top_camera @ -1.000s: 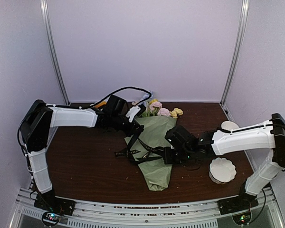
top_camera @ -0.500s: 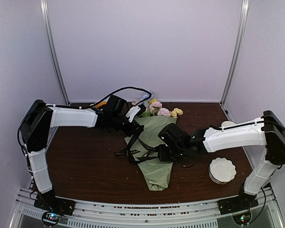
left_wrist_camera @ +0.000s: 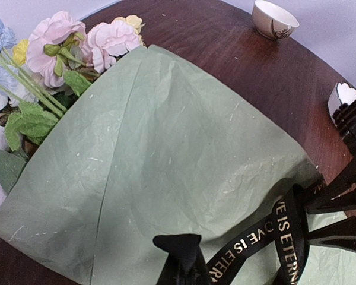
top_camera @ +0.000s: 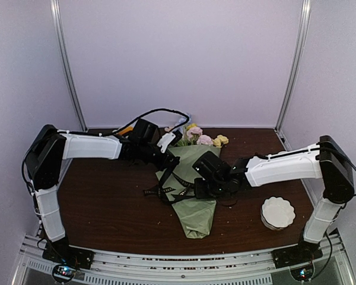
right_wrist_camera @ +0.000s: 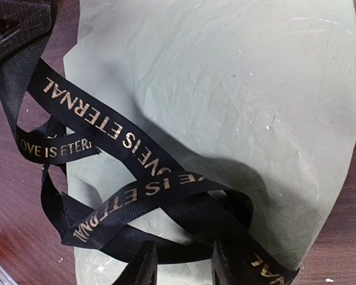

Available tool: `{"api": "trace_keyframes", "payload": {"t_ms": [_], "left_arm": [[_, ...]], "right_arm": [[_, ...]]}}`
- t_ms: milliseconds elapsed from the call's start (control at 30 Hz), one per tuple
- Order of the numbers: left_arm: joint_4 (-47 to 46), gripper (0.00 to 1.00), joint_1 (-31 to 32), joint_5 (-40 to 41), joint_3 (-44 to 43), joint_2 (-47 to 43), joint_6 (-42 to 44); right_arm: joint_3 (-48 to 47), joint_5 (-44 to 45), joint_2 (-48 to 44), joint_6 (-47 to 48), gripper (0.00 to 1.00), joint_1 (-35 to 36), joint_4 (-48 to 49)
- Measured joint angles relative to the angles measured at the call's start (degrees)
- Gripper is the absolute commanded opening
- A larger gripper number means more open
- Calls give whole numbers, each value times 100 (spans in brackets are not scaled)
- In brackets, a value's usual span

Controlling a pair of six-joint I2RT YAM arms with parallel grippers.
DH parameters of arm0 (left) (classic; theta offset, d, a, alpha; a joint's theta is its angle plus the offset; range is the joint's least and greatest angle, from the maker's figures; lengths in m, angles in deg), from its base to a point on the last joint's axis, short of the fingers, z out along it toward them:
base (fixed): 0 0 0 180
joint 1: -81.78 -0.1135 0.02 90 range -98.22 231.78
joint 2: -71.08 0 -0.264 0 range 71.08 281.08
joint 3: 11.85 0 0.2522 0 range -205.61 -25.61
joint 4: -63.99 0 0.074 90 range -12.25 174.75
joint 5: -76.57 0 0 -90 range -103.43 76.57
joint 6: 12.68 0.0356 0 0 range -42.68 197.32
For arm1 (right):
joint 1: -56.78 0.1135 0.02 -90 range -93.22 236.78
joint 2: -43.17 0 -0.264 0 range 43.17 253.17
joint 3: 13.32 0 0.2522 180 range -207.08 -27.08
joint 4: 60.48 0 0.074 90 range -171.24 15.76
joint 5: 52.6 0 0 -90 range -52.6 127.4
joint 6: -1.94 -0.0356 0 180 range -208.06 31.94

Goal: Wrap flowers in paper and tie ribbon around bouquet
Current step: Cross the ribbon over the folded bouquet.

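Observation:
The bouquet lies on the table, its green paper rolled into a cone with the tip toward me. The flowers stick out of the far, wide end; pink blooms show in the left wrist view. The black lettered ribbon lies in loose loops over the cone's middle. My left gripper is shut on one end of the ribbon near the cone's left edge. My right gripper hovers over the cone, its fingers apart with a ribbon loop lying between them, not pinched.
A white scalloped bowl sits at the right front. A small white cup stands further back on the right, also in the left wrist view as the cup. A black cable arcs behind the left arm. Walls enclose the dark wooden table.
My right arm has moved left over the bouquet and its jaws have opened off the ribbon. The left arm and its grip have not moved.

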Motion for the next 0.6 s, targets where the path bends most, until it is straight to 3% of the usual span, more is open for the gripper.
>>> {"api": "trace_keyframes", "payload": {"t_ms": [367, 467, 600], "left_arm": [[2, 0, 0, -2, 0, -2, 0], [2, 0, 0, -2, 0, -2, 0], [0, 0, 0, -4, 0, -2, 0]], "right_arm": [[-232, 210, 310, 57, 42, 0, -271], [-304, 289, 382, 122, 40, 0, -350], [-313, 369, 450, 170, 30, 2, -448]]}}
